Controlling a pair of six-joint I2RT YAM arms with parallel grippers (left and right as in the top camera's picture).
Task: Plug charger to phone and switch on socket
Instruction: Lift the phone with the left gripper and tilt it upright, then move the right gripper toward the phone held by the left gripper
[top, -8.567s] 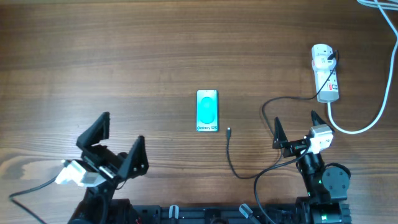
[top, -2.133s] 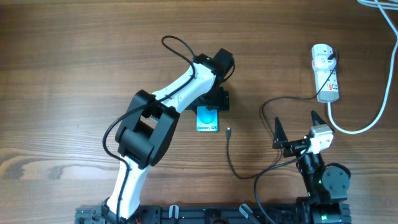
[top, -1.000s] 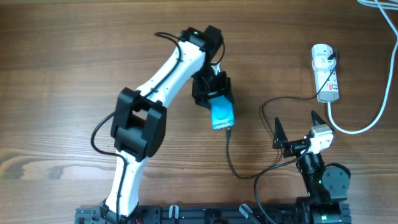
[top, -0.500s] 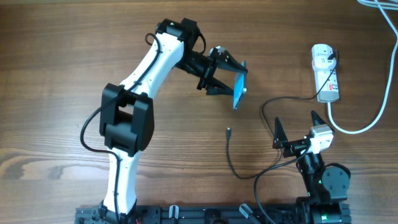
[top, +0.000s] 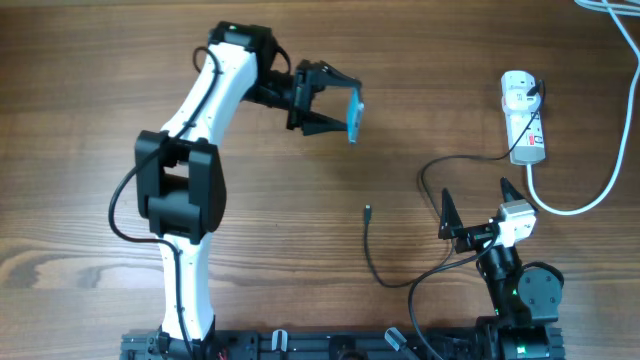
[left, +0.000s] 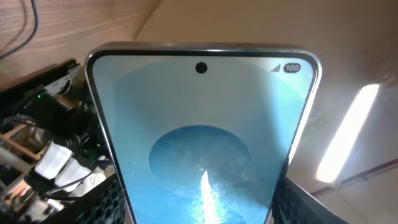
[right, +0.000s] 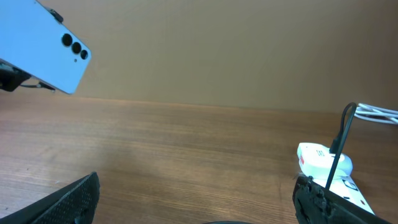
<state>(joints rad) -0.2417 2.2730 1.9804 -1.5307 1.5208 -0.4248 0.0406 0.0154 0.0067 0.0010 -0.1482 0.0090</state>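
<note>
My left gripper (top: 335, 100) is shut on the phone (top: 353, 111) and holds it tilted, high above the table at the upper middle. In the left wrist view the phone's cyan screen (left: 205, 137) fills the frame between my fingers. The right wrist view shows the phone's light blue back (right: 45, 50) in the air. The charger, a thin black cable (top: 372, 255), lies on the table with its connector tip (top: 368, 210) free. My right gripper (top: 472, 212) is open and empty near the front right. The white socket (top: 522, 115) lies at the far right and also shows in the right wrist view (right: 326, 163).
A thick white cord (top: 590, 195) loops from the socket toward the right edge. A black plug (top: 538, 92) sits in the socket. The black cable curves between the right arm's base (top: 520, 290) and the socket.
My left arm took the phone off the table, lifted it and swung it up and forward. The right arm and the cable have not moved.
</note>
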